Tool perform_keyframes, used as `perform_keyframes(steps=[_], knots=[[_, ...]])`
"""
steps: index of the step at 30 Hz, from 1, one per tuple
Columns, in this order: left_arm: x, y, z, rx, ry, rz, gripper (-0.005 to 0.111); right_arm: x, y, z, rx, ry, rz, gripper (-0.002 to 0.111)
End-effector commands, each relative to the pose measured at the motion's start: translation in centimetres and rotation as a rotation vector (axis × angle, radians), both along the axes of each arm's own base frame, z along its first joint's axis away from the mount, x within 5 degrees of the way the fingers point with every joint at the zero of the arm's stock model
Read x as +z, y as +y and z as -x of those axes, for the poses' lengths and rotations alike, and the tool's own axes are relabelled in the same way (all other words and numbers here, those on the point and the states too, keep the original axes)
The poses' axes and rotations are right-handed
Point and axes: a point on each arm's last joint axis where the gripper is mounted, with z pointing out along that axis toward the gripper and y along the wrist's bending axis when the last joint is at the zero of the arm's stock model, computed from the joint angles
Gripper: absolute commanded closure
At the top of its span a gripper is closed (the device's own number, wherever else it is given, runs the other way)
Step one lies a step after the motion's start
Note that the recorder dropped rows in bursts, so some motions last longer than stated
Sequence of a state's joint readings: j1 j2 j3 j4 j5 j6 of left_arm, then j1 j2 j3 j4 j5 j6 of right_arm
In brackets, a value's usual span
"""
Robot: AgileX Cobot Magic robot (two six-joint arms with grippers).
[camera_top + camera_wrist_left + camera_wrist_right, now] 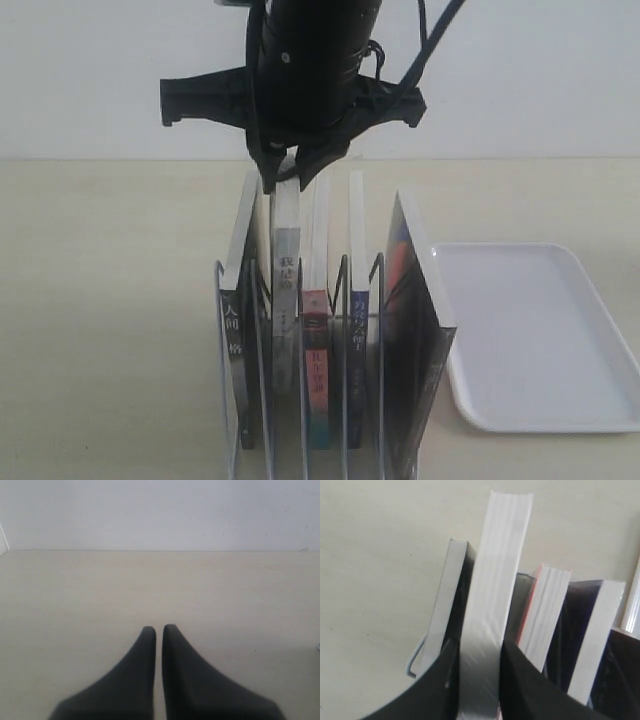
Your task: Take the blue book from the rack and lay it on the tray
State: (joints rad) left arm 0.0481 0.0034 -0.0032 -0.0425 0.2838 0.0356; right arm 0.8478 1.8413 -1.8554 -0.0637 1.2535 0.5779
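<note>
- Where the exterior view takes in the whole scene, a black arm comes straight down from the top edge, and its right claw (285, 180) is clenched on the top edge of the grey-spined book (287, 290), one finger on each face.
- That book stands in the rack (222, 300) directly under the claw, second slot from the left, with a black-spined book (238, 340) on the claw's outer left.
- To the claw's right stand the red-spined book (316, 350) and then the blue book (358, 320), upright in its own slot and untouched by either claw. Beyond it leans the black-and-dark-red book (415, 330).
- The tray (540, 340) lies flat on the bench (100, 300), well off to the right of the claw and just beside the rack.
- In the left wrist view, the left claw (159, 630) is clenched on nothing, its fingers (145, 670) parted by only a thin slit, and it points level over bare bench (150, 580).
- In the right wrist view, the right claw (480, 647) looks down on the page edges. Its fingers (520, 680) press both sides of the grey-spined book (500, 555), which juts beyond its neighbours. I cannot tell which of the other page blocks is the blue one.
</note>
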Motion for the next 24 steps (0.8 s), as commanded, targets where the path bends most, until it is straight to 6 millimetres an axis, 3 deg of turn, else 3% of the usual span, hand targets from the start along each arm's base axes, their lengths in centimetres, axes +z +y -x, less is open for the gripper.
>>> perform_keyframes(steps=[1,18,24], knots=[[0.0,0.0,0.0,0.001,-0.008,0.001,0.103,2.3,-0.3,0.4,0.010,-0.060,-0.076,0.108],[0.0,0.0,0.0,0.001,-0.008,0.001,0.103,2.7,0.2,1.3,0.054,0.009,-0.149,0.108],[0.0,0.0,0.0,0.001,-0.008,0.001,0.103,0.7,-0.2,1.1,0.046,0.022,-0.069,0.108]])
